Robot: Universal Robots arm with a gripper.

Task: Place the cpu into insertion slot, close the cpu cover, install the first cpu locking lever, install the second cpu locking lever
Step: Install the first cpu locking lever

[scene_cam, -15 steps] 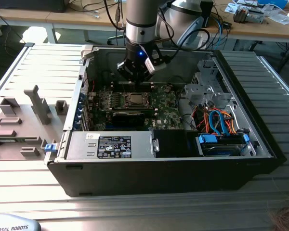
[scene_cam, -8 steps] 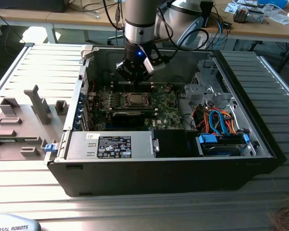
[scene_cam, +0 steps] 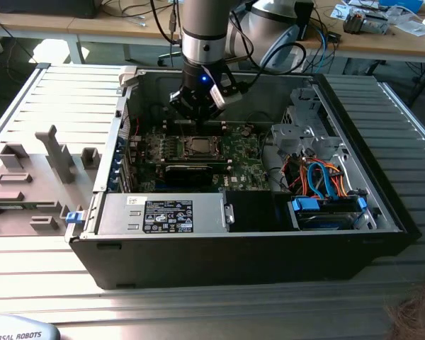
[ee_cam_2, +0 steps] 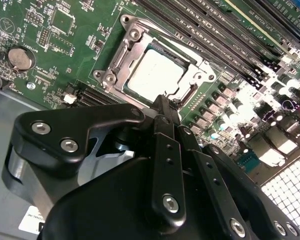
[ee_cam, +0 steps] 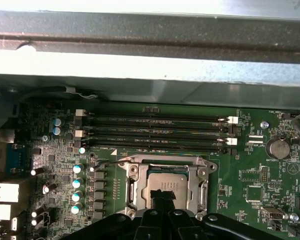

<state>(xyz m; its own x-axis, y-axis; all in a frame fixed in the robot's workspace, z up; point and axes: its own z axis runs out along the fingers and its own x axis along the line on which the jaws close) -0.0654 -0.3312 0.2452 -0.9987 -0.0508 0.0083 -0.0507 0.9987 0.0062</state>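
The cpu (ee_cam_2: 152, 75) lies flat in the insertion slot on the green motherboard (ee_cam_2: 50, 30), silver top up. The cpu cover (ee_cam_2: 121, 54) is folded down around it as a silvery frame. My gripper (ee_cam_2: 163, 104) hovers just above one edge of the socket, its black fingers pressed together with nothing between them. In the first wrist view the gripper (ee_cam: 162, 194) points at the cpu (ee_cam: 165, 181) inside the cpu cover (ee_cam: 136, 184). From the exterior view the gripper (scene_cam: 198, 113) hangs inside the open computer case, over the cpu (scene_cam: 197, 146).
Memory slots (ee_cam: 155, 132) run beside the socket, towards the case wall (ee_cam: 150, 65). A coin battery (ee_cam: 276, 147) sits on the board. A labelled power supply box (scene_cam: 163, 212) and a drive bay with blue and orange cables (scene_cam: 326, 191) take up the case's near side.
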